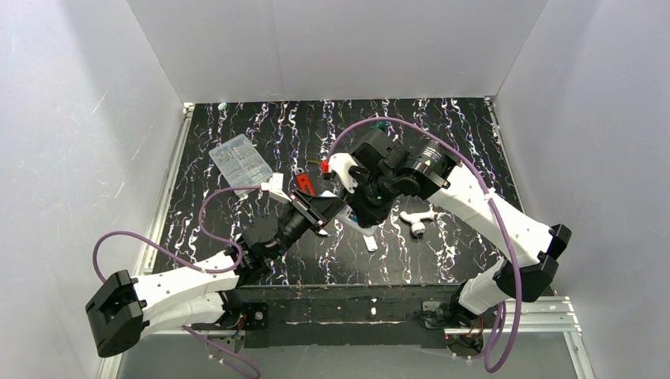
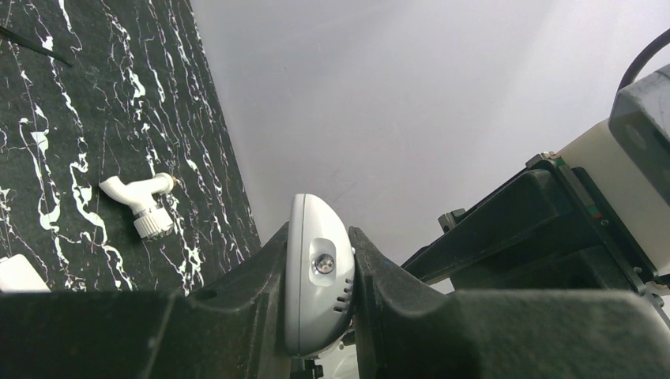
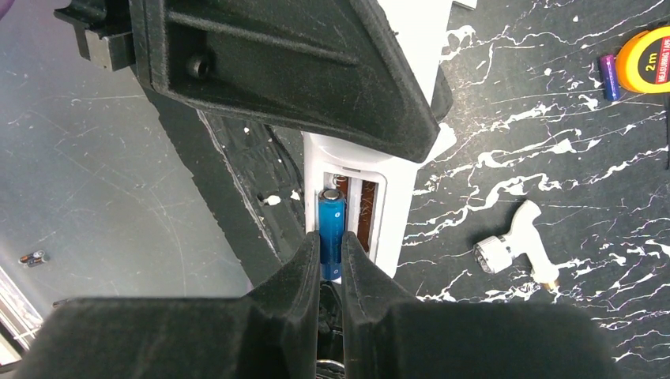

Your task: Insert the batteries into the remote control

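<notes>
The right claw (image 3: 332, 264) is pinched on a blue battery (image 3: 332, 221) lying lengthwise in one slot of the open compartment of the remote control (image 3: 399, 189). The left claw (image 2: 320, 264) clamps the remote by its sides over the middle of the counter (image 3: 553, 142). Right of the remote (down on the counter) lies a white pipe-like fitting (image 3: 517, 241), and farther off a yellow tape measure (image 3: 648, 57) has a second battery (image 3: 608, 76) just beside it.

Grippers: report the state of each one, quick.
Left gripper: shut on the remote control.
Right gripper: shut on a battery.
</notes>
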You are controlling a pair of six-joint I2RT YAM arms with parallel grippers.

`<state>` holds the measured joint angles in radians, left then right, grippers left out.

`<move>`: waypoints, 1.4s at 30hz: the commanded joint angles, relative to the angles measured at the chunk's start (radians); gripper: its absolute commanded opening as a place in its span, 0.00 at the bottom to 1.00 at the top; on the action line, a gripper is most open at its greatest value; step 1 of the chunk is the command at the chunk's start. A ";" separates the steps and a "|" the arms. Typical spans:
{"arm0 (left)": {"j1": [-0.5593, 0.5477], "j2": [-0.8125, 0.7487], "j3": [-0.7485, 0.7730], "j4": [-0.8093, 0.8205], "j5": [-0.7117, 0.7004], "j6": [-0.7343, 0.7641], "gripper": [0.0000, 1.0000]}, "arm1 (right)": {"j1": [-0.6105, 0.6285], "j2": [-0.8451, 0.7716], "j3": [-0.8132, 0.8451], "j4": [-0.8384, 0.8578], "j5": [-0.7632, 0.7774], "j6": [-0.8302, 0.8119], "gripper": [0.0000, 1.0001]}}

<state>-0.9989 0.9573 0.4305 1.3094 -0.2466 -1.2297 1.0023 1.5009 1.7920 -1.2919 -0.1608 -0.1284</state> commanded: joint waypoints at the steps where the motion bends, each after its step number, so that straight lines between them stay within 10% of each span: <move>1: -0.007 -0.042 0.006 0.114 -0.026 0.009 0.00 | -0.005 0.003 0.020 -0.017 0.000 0.015 0.07; 42: -0.007 -0.040 -0.004 0.130 -0.031 0.007 0.00 | -0.008 0.033 0.065 -0.028 -0.042 0.052 0.33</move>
<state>-1.0019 0.9535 0.4194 1.3190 -0.2478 -1.2163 0.9951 1.5402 1.8122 -1.3151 -0.1905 -0.0807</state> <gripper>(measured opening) 0.248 0.320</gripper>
